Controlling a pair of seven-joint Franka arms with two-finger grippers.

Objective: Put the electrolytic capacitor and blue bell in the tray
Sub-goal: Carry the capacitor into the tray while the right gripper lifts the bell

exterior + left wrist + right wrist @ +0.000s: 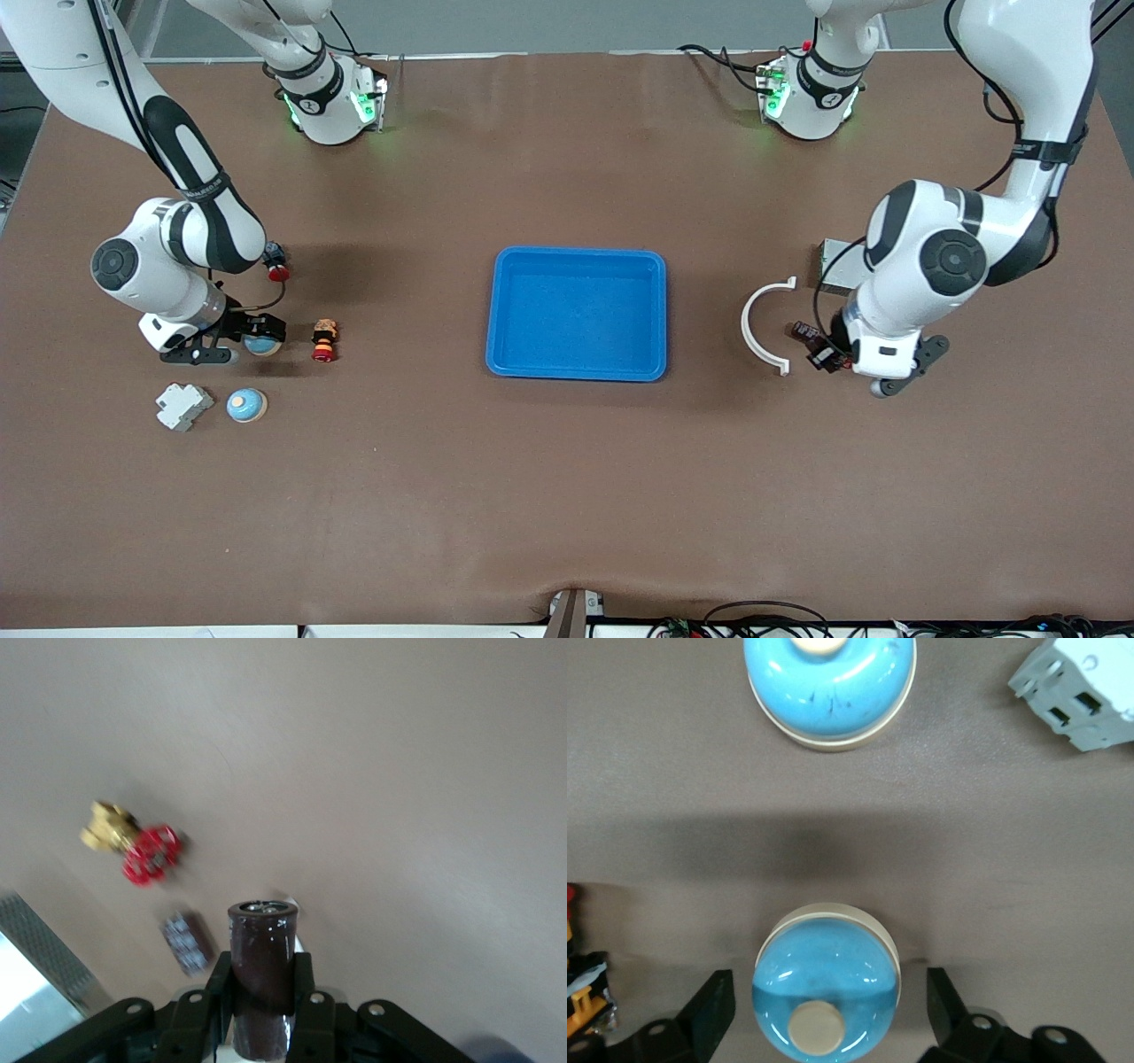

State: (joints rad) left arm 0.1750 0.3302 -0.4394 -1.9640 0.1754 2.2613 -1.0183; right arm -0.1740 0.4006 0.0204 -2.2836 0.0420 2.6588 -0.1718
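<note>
Lighting: even, bright, overhead. Soft shadows on worktop (567, 496) around blue tray (576, 372). Glare: highlights on blue bell (826, 983). Blur: left wrist view smeared; red-handled valve (142, 846) soft.

We see the left gripper (263, 997) clamped shut; the right gripper (831, 1010) low, fingers spread apart.

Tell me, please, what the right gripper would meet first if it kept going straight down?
Most likely the round blue bell between the right gripper's open fingers, then the brown table under it.
</note>
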